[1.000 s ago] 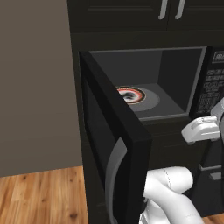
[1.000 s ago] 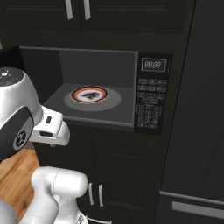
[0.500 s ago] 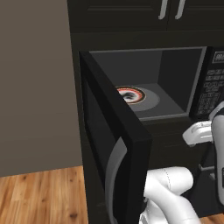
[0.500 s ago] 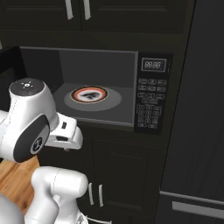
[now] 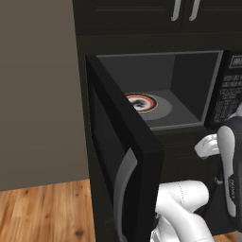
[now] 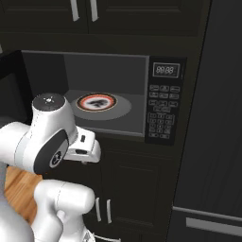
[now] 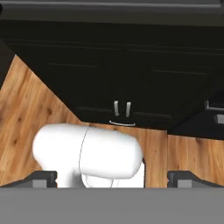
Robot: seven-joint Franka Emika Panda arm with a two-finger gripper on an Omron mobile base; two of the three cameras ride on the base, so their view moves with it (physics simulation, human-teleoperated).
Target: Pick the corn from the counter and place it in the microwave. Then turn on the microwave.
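A beige wall (image 5: 38, 94) was seen at the far left of the left base view, with wood-plank floor (image 5: 42, 212) under it. Next to that, the microwave's door (image 5: 120, 156) was swung wide open toward the camera, its curved silver handle (image 5: 122, 189) visible on the near edge. The microwave (image 6: 108, 94) itself was built into black cabinetry, and the grey cavity could be looked straight into. The red-ringed turntable plate (image 6: 96, 102) was sat on the cavity floor, left of centre, with just a dark pattern at its middle, so no corn was spotted on it. Honestly the corn wasn't made out in any of the shots, so where it was couldn't be told.

Right of the cavity, the keypad (image 6: 161, 108) with its little display (image 6: 167, 70) on top was seen. Upper cabinet doors with silver handles (image 6: 84, 9) were above the microwave, and a lower cabinet (image 6: 132, 189) with a pair of small handles was below it. A tall dark panel (image 6: 212, 118) was at the far right.

In the hand view, the pincer (image 7: 112, 179) was pointed down at the floor and lower cabinets, its fingertips (image 7: 41, 178) spread about as wide as they go, with nothing held between them.
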